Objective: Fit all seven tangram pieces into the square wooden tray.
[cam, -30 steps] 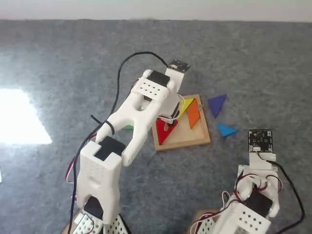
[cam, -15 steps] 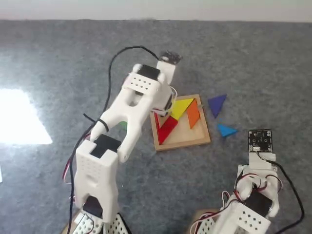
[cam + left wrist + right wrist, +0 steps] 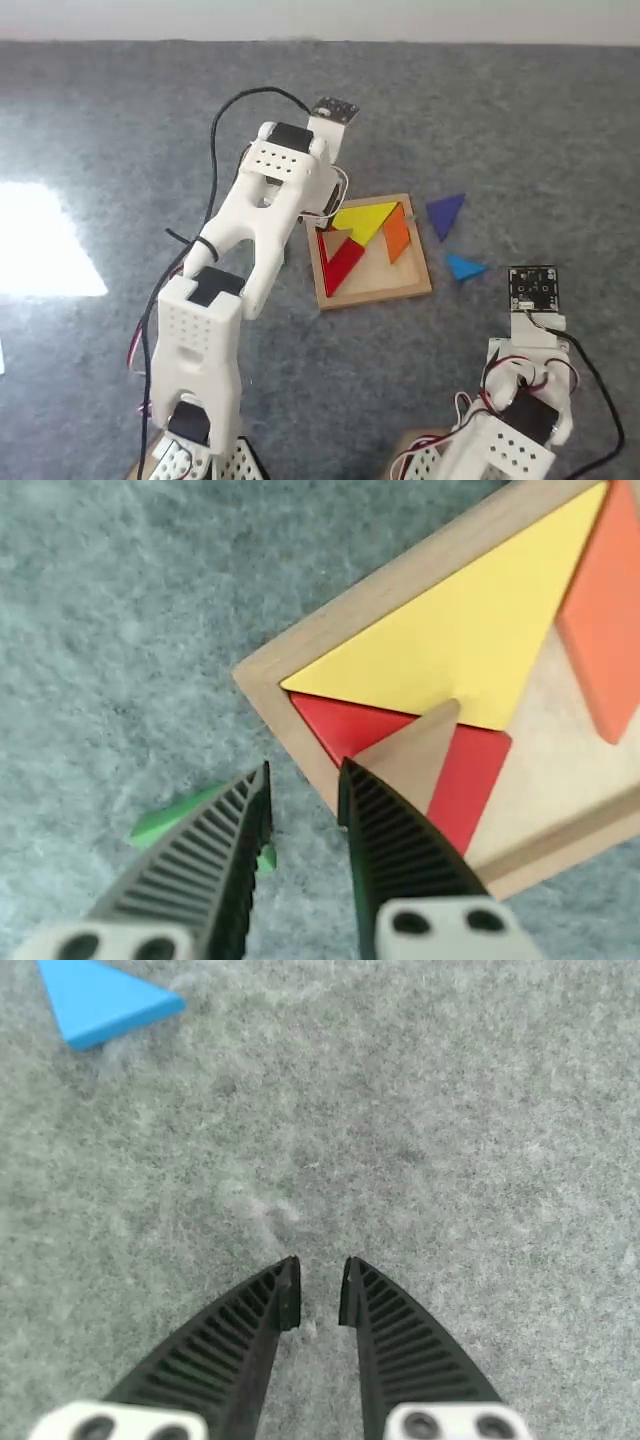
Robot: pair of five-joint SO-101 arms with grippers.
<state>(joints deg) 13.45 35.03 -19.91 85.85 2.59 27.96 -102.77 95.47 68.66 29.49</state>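
My left end effector [image 3: 305, 772] hung narrow and empty over the tray [image 3: 262, 680] corner, beside the green piece [image 3: 175, 818] I judged next; right end effector [image 3: 319, 1265] barely parted.

Left arm [image 3: 250, 240] stretched forward, left end effector [image 3: 305, 780] slightly parted, right arm [image 3: 520, 400] folded back, right end effector [image 3: 320, 1278] barely parted.

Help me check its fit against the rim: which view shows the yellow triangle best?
The left wrist view: the yellow triangle is large there, its long edge flush along the tray rim. The high view shows it small, beside an arm. The right wrist view faces carpet and a blue triangle.
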